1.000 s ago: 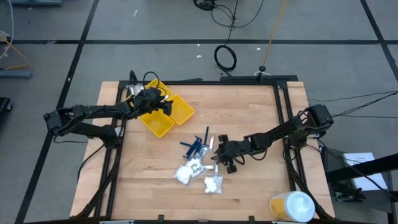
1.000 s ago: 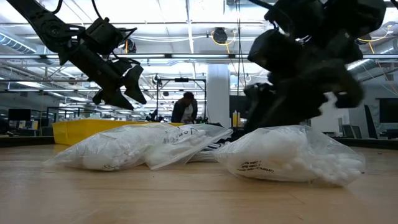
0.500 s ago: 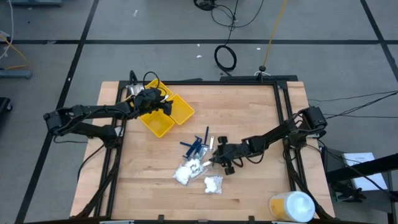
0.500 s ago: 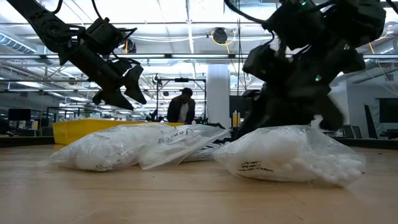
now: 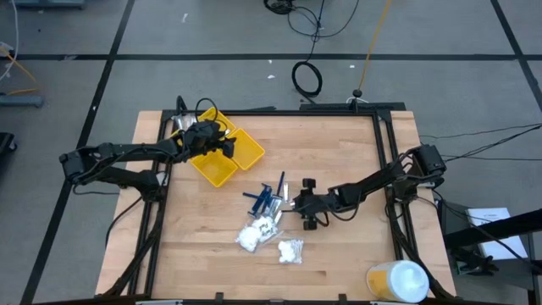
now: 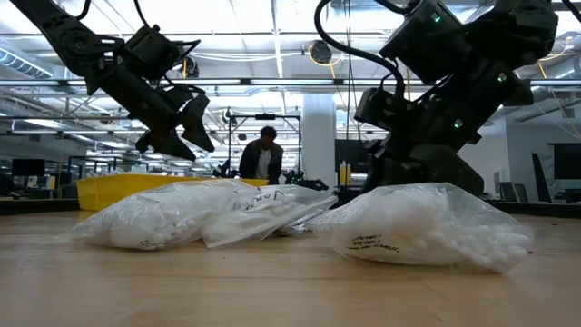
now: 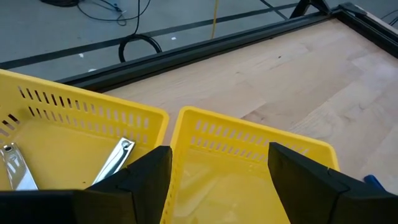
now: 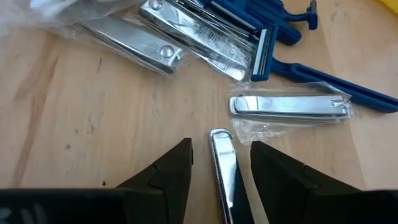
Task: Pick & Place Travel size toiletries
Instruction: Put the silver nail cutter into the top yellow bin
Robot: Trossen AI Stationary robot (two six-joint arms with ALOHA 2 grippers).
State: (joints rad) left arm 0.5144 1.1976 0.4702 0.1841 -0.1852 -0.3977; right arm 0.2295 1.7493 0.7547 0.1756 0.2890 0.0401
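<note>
At about ten o'clock on the wooden tabletop (image 5: 339, 152), the left tool (image 5: 222, 146) hangs over a yellow compartment tray (image 5: 246, 152). The left wrist view shows its two fingers (image 7: 146, 177) spread apart with nothing between them, above the wall between two tray compartments (image 7: 171, 130). One compartment already holds unwrapped nail clippers (image 7: 115, 160), with a second one at the edge of that view.

Toward the tabletop's centre lies the loose pile of toiletries. At its twelve o'clock side are the dark blue razors (image 5: 264, 196), fanned out and overlapping; the right wrist view shows a razor head (image 8: 264, 53) and handles (image 8: 329, 81) crossing one another. Touching them are packaged silvery nail clippers (image 8: 186, 34), several stacked, and one separate clipper in its clear packet (image 8: 289, 107) lying crosswise just beside the blue handles.

At the pile's six o'clock side sit clear bags of cotton balls (image 5: 257, 232), with one more bag (image 5: 290, 250) a little apart at five o'clock. In the low view these bags (image 6: 422, 227) fill the foreground, resting flat on the wood.

At three o'clock of the pile, the right tool (image 5: 296, 203) is low over the tabletop, its arm reaching in from the right edge. Its fingers (image 8: 171, 174) are part open around a single nail clipper (image 8: 222, 165), not yet gripping it, which stands lengthwise between them, close to the packeted clipper.

A large white-and-yellow round container (image 5: 398, 281) stands at five o'clock near the tabletop's corner. Beyond the tabletop, a person (image 6: 263, 156) shows in the low view.
</note>
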